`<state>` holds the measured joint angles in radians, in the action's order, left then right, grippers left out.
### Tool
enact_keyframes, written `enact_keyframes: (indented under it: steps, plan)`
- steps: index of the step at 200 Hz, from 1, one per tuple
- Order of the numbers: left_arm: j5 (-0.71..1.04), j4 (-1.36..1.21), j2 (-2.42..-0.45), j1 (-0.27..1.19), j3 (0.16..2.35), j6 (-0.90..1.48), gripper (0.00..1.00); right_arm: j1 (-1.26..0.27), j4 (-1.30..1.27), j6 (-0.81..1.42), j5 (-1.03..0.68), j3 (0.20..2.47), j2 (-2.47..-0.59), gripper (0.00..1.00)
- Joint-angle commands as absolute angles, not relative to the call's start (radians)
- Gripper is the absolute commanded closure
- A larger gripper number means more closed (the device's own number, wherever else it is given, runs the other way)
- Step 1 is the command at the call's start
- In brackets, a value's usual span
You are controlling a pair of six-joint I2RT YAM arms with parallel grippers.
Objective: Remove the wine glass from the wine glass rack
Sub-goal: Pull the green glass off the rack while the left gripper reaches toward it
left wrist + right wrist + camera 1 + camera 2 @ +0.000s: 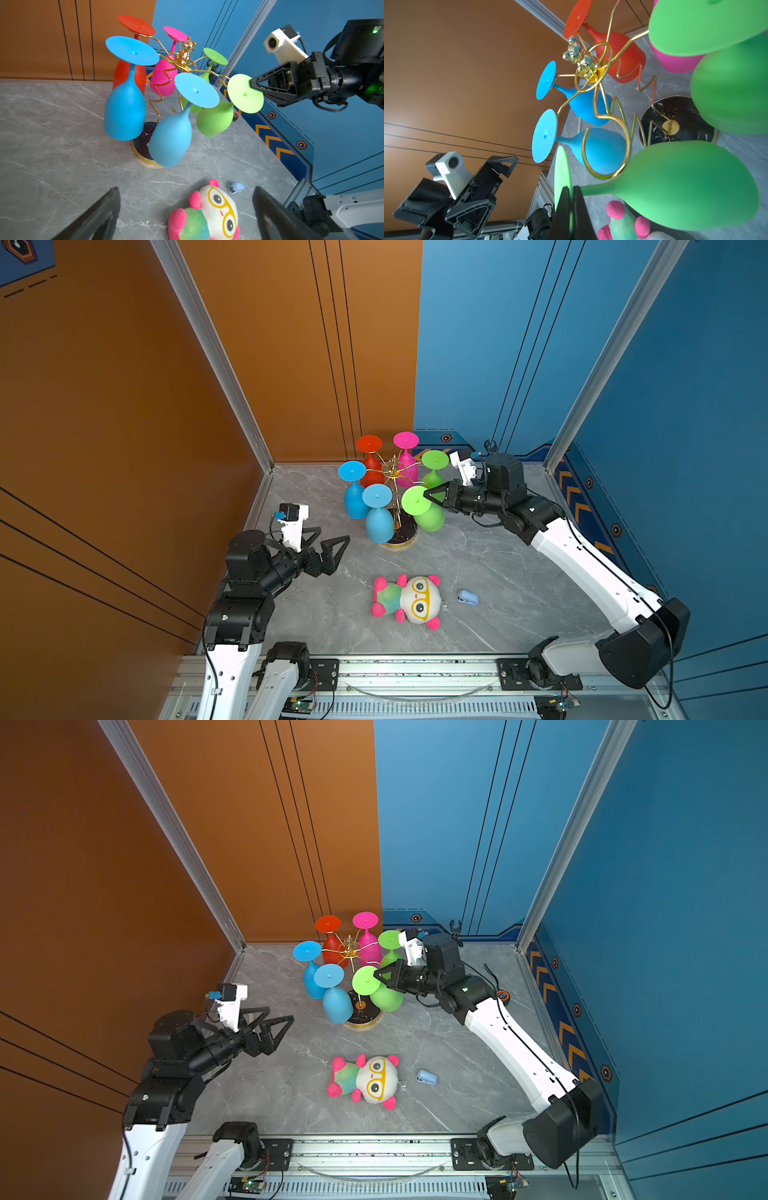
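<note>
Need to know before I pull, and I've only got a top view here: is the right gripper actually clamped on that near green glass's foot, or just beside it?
Observer: Clamped. The right wrist view shows the right gripper shut on the near green wine glass at its foot rim, a finger on each face.
Operator: Stem clear of the rack?
Observer: Yes. That view shows a gold loop of the wine glass rack empty, with the stem outside it.
Operator: Anything on the pole top?
Observer: The left wrist view shows a small gold figurine there, apart from the green foot.
</note>
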<state>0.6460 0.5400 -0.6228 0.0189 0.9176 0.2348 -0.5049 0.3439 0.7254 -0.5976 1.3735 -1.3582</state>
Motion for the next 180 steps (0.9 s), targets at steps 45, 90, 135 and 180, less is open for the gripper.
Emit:
enact_keyframes:
  steps: [45, 90, 135, 180]
  plan:
    - [0.804, 0.541, -0.628, 0.076, 0.97, 0.361, 0.07, -0.506, 0.39, 0.584, -0.678, 1.257, -1.225, 1.0]
    - [0.776, 0.529, -0.656, 0.206, 0.974, 0.399, 0.13, -0.514, 0.385, 0.536, -0.716, 1.196, -1.175, 1.0]
    - [0.698, 0.467, -0.72, 0.397, 0.964, 0.404, 0.22, -0.534, 0.349, 0.514, -0.757, 1.162, -1.143, 1.0]
    - [0.656, 0.351, -0.798, 0.511, 0.945, 0.447, 0.3, -0.551, 0.344, 0.5, -0.777, 1.147, -1.133, 1.0]
